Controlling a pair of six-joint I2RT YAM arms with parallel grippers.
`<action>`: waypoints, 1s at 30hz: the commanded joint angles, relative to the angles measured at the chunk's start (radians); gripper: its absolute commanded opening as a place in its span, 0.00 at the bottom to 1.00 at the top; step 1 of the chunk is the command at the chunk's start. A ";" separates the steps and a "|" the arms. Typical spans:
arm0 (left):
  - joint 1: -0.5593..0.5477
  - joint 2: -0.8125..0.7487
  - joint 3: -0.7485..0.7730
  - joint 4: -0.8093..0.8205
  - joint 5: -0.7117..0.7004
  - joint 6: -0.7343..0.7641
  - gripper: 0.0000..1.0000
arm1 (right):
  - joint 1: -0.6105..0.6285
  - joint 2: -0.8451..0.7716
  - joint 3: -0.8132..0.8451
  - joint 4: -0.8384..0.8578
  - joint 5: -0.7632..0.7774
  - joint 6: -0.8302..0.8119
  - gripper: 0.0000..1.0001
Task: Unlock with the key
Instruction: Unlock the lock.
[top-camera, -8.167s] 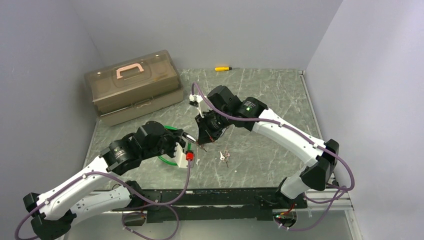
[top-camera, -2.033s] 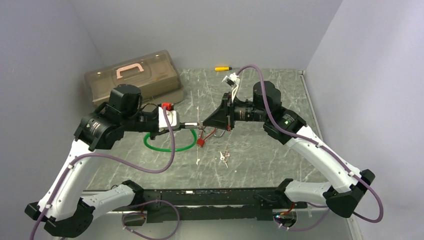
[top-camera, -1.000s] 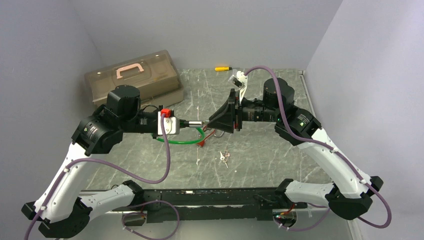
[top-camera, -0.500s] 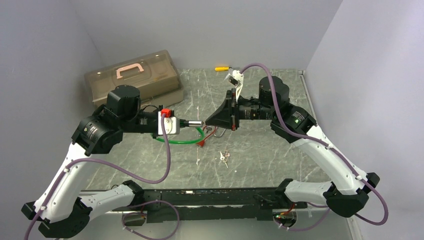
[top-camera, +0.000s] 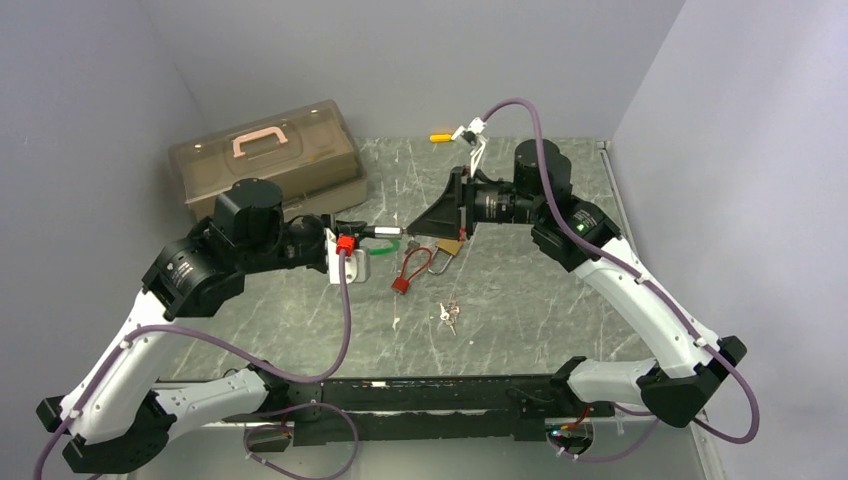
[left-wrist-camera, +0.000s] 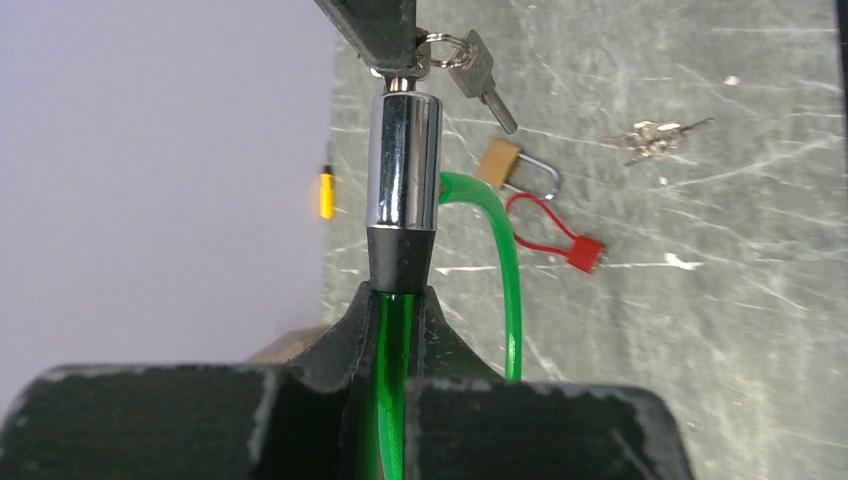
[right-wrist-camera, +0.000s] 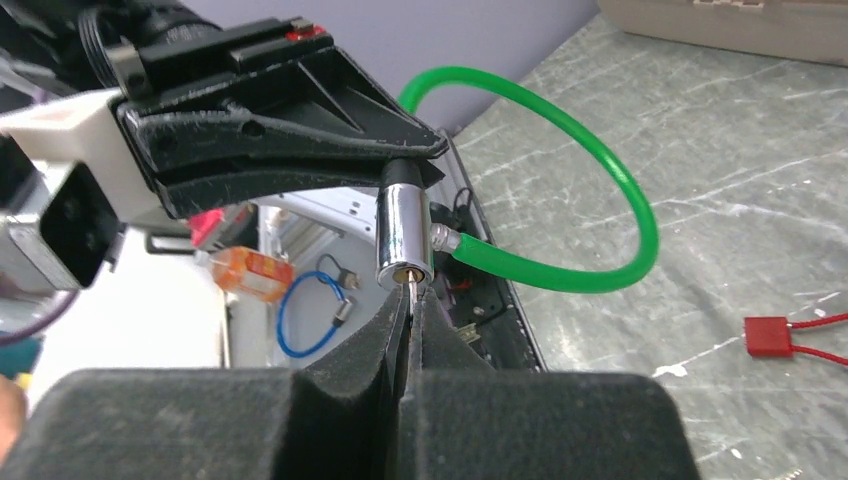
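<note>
Tan toolbox (top-camera: 265, 172) w/ pink handle, bench (top-camera: 520, 320) back-left; yellow screwdriver (top-camera: 444, 137) at back edge; brass padlock (top-camera: 447, 247) beside red wire-shackle lock (top-camera: 400, 284).

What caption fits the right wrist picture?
Right gripper pinches a key at the keyhole of a chrome lock cylinder on a green cable, held by the left gripper.

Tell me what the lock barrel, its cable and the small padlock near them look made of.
The lock barrel looks like polished chromed metal: mirror highlights. The cable seems glossy green plastic-sheathed; core unseen. The padlock body looks brass, dull yellow, with a bright metal shackle.
</note>
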 joint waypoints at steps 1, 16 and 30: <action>-0.055 -0.021 0.011 0.231 -0.010 0.079 0.00 | -0.061 -0.005 -0.032 0.174 -0.075 0.222 0.00; -0.174 -0.105 -0.144 0.388 -0.143 0.243 0.00 | -0.073 0.011 -0.079 0.352 -0.191 0.495 0.00; -0.195 -0.135 -0.163 0.424 -0.180 0.303 0.00 | -0.094 0.016 0.000 0.349 -0.182 0.573 0.40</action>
